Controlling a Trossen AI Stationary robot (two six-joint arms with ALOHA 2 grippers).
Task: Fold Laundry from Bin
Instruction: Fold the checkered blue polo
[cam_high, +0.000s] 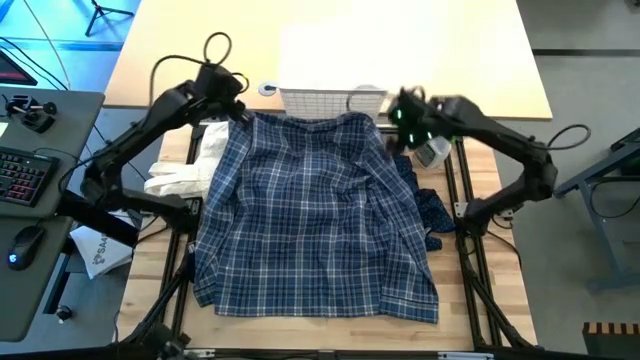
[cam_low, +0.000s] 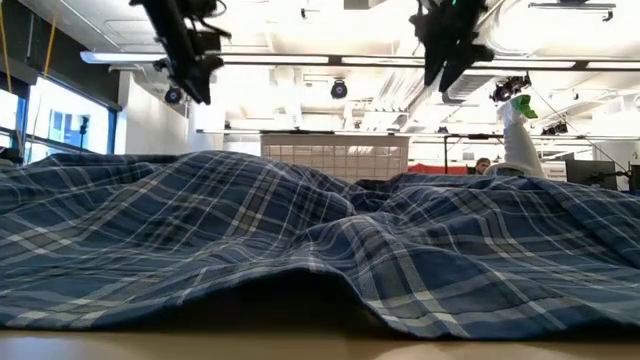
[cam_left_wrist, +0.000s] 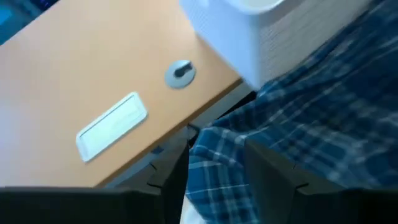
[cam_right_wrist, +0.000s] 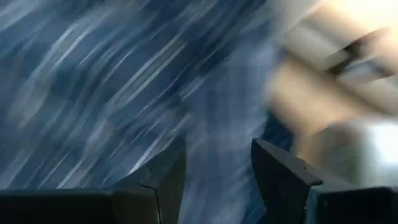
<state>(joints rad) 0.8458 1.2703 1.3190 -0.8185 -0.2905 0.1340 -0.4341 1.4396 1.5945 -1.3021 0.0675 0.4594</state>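
A blue-white plaid shirt (cam_high: 315, 210) lies spread flat over the middle of the table, its collar end toward the white lattice bin (cam_high: 325, 100) at the far edge. My left gripper (cam_high: 243, 115) hangs above the shirt's far left corner, open, with nothing between its fingers (cam_left_wrist: 214, 155). My right gripper (cam_high: 397, 118) hangs above the far right corner, open as well (cam_right_wrist: 217, 155). In the low view both grippers (cam_low: 200, 95) (cam_low: 437, 80) stand well clear above the cloth.
A white cloth (cam_high: 185, 175) lies bunched at the shirt's left side. A navy dotted piece (cam_high: 430, 210) sticks out from under its right side. A spray bottle (cam_high: 432, 152) stands close under the right arm. A keyboard and mouse sit on a side desk at the left.
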